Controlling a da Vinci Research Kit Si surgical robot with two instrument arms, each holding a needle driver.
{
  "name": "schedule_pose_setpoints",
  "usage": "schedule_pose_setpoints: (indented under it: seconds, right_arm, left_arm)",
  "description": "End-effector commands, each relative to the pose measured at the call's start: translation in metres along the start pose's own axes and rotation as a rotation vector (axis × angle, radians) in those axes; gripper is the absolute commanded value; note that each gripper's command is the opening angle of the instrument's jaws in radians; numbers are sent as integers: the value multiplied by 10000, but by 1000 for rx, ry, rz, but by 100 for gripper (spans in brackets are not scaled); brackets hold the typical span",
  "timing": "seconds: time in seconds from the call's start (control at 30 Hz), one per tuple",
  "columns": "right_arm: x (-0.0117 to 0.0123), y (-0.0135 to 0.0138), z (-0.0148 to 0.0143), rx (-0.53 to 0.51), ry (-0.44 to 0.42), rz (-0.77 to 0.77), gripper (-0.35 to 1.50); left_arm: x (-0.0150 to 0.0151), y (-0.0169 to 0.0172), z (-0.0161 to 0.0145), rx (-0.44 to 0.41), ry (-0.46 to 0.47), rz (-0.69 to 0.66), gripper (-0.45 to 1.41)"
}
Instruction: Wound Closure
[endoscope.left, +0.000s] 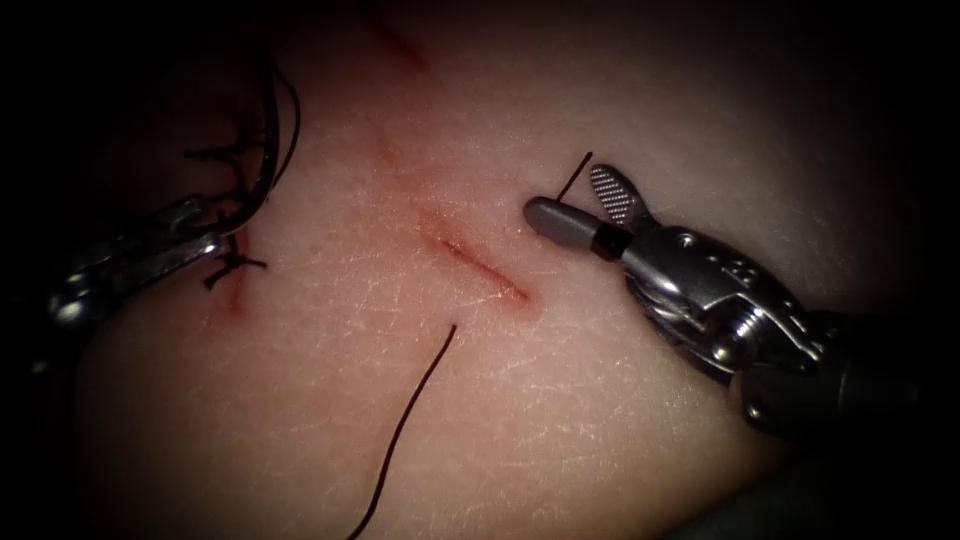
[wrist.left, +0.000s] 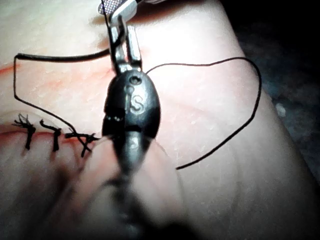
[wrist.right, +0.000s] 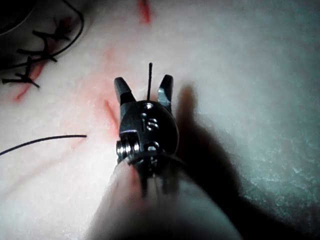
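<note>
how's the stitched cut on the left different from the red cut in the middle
The stitched cut at the left is crossed by knotted black stitches; the short red cut in the middle lies bare. The left tool sits at the stitched cut amid black thread; the right tool, jaws open and holding nothing, sits right of the red cut. Both lie in the same pale tissue.

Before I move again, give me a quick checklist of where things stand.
1. Right tool open, holding nothing: ok.
2. Short thread piece standing between its jaws, not clamped: ok.
3. Left tool gripping the long thread: cannot tell.
4. Cut right of the stitches closed: not ok, it is open.
5. Needle located: cannot tell.
6. Loose thread end apart from both tools: ok.
</note>
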Motion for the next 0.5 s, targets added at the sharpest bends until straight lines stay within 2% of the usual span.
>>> schedule_pose_setpoints:
  seconds: [0.03,0.1,0.17,0.2,0.23,0.33,0.5]
  right_arm:
    - [-4,-2,15,-2,5,-3,114]
    - [-6,0,20,-5,9,-6,104]
    - [-10,0,24,-7,3,-10,62]
    - [-12,0,23,-6,-8,-13,-25]
    - [-13,-2,21,-34,-29,-39,-35]
    - [-11,-6,17,-61,-33,-118,-35]
    - [10,-24,6,-71,-10,-180,-35]
  left_arm:
    - [-3,1,8,-1,2,0,-45]
    - [-3,1,8,-1,2,0,-45]
    - [-3,1,8,-1,2,0,-45]
    - [-3,2,8,-1,2,0,-45]
    - [-3,2,8,-1,2,0,-45]
    - [-3,2,8,-1,2,0,-45]
    - [-3,2,8,-6,5,0,-45]
